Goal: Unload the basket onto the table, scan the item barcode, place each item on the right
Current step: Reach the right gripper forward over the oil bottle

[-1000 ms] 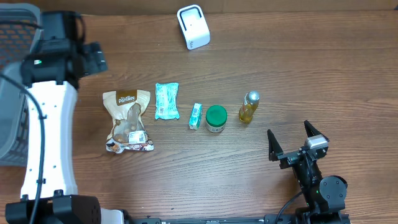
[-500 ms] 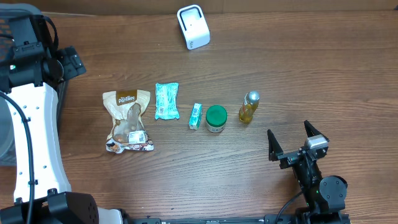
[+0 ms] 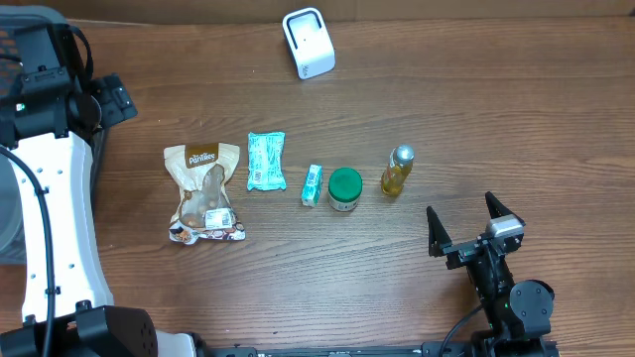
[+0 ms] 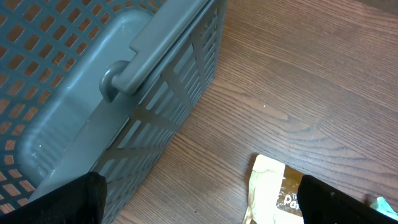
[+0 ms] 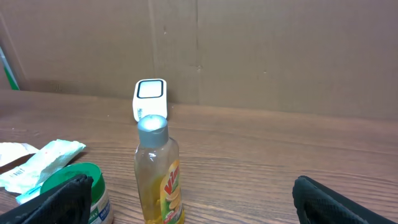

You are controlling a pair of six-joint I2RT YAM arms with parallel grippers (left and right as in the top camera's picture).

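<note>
Right gripper (image 3: 459, 208) stands wide and empty, with the bottle (image 3: 397, 171) upright just ahead of it and the scanner (image 3: 309, 43) well beyond at the far side; left gripper (image 4: 199, 202) likewise wide by the basket (image 4: 74, 81); best grip the bottle mid-body, leaving its label (image 5: 173, 183) uncovered.

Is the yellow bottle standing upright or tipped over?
Upright: in the right wrist view the bottle stands vertical, silver cap on top.
</note>
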